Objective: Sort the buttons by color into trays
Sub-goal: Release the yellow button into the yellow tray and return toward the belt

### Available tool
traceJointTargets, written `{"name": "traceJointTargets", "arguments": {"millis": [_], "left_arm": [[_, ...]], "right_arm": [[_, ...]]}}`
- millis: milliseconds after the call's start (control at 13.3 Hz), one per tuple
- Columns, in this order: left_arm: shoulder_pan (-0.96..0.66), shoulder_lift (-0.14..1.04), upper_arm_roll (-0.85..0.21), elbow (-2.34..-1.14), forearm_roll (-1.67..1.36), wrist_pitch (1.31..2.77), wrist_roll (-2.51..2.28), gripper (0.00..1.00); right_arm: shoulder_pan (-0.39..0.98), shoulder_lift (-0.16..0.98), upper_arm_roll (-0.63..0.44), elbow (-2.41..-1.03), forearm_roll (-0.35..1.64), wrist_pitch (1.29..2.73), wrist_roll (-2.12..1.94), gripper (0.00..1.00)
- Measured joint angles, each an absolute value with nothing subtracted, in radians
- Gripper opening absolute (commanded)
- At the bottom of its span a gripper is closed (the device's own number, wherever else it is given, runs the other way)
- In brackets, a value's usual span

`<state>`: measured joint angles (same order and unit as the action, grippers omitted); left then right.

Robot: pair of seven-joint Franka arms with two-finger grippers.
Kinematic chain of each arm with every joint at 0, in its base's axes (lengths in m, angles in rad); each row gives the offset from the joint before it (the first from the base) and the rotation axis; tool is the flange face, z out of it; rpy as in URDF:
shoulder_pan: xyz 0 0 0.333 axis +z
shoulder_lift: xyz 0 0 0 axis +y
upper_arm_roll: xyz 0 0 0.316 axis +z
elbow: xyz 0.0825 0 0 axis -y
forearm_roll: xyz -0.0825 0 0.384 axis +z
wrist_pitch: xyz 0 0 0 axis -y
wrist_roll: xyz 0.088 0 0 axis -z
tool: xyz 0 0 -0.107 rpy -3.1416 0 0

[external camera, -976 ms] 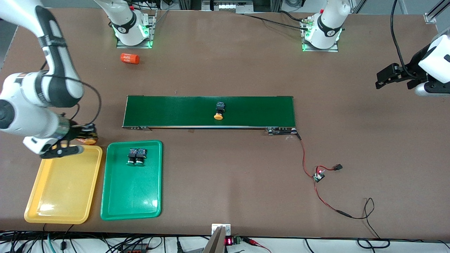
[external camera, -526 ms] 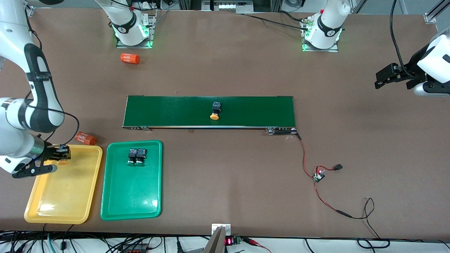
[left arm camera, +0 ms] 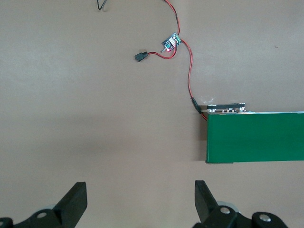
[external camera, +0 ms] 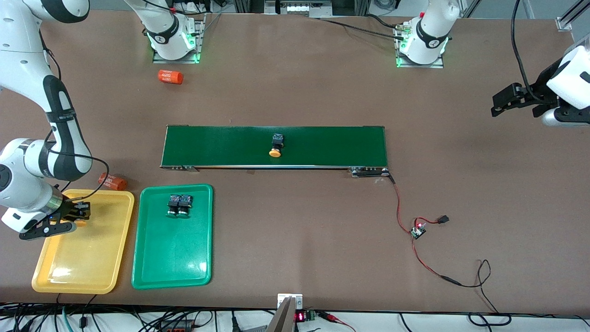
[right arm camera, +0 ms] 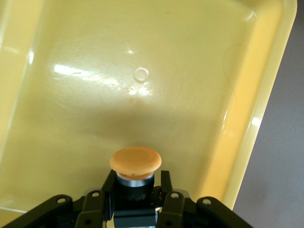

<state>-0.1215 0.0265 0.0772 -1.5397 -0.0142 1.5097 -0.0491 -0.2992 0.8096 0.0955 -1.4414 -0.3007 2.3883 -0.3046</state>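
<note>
While the yellow-capped button (right arm camera: 135, 167) hangs clamped between the fingers of the right gripper (external camera: 76, 213), it sits low over the yellow tray (external camera: 99, 272), at the part of the tray farther from the front camera. A second ago the same gripper was at the tray's rim nearest the belt, beside the orange cylinder (external camera: 112, 181); it has since carried its load inward and downward, which suggests that release into the matching tray is the step in hand. On the green belt (external camera: 322, 143), the other yellow-capped button (external camera: 275, 147) has drifted a little toward the right arm's end over the same interval, and it remains the last piece to sort. Both green-capped buttons (external camera: 179, 205) already lie side by side in the green tray (external camera: 170, 272). Over bare table at its own end, the left gripper (left arm camera: 140, 202) waits with jaws wide apart and empty. The right wrist view alone shows the cap pointing out over the glossy tray floor; the left wrist view alone shows the belt's end with its red wire (left arm camera: 189, 71) and small circuit board (left arm camera: 171, 42) close up. A second orange cylinder (external camera: 170, 76) lies near the right arm's base.
</note>
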Motion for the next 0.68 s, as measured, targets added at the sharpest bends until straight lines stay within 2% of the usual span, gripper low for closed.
{"name": "traceJointTargets", "arguments": {"millis": [150,526,676], "left_arm": [[-0.122,0.027,0.077,-1.540,-0.014,1.510,-0.049,1.00],[-0.122,0.027,0.077,-1.540,-0.014,1.510,-0.049,1.00],[-0.122,0.027,0.078,-1.540,-0.014,1.509,-0.049,1.00]], "right_arm": [[-0.300,0.819,0.093,-1.442,-0.301,2.398,-0.312,1.00],[-0.295,0.812,0.097,-1.459,-0.287,2.397,-0.307,1.00],[-0.269,0.759,0.104,-1.503,-0.216,2.365,-0.261,1.00]]}}
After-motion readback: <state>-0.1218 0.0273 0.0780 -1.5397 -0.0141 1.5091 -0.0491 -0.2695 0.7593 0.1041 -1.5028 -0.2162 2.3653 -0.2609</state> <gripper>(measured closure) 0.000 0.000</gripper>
